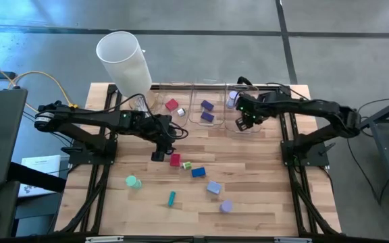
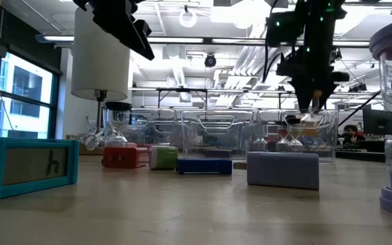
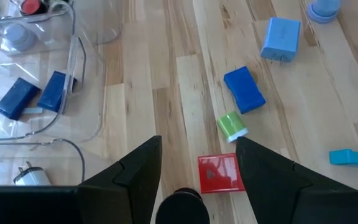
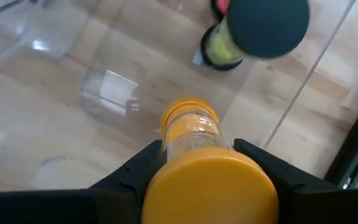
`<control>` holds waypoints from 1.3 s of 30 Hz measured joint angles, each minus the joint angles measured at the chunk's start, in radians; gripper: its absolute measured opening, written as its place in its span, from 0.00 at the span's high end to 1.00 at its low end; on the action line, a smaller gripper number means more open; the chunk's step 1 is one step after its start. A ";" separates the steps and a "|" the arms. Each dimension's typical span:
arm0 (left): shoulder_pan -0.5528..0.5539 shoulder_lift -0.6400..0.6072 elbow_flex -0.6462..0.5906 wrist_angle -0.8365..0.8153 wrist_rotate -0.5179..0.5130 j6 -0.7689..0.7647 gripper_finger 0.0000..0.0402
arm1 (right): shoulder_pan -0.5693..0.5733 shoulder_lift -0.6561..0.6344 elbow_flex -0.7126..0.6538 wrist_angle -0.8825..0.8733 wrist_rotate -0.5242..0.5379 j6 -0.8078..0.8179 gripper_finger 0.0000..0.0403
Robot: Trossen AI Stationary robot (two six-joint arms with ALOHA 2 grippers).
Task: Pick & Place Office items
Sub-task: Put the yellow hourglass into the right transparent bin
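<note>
**Two arms at work over a scattered desk**

The right gripper [image 4: 197, 165] pinches an orange-capped hourglass [image 4: 194, 149] above the rightmost clear bin [image 1: 247, 115], where a black-capped one [image 4: 253, 28] already lies. The left gripper [image 3: 197, 168] hangs with jaws spread over a red block [image 3: 219, 173] on the desk [image 1: 262, 182] — a green roll [image 3: 231, 126] and a blue block [image 3: 244, 89] lie just beside it. A teal digital clock rests nearer the front edge.

Lab or workshop: ceiling strip lights [image 2: 213, 49], concrete floor [image 1: 329, 54], wooden bench [image 1: 248, 196].
</note>
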 joint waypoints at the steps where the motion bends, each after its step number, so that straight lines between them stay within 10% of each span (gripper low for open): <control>1: 0.000 0.000 0.000 0.000 0.000 -0.001 0.51 | -0.012 0.000 -0.013 0.024 -0.017 -0.009 0.57; 39: 0.000 0.000 -0.020 0.024 0.002 0.021 0.51 | -0.118 0.130 -0.053 0.116 -0.077 -0.049 0.51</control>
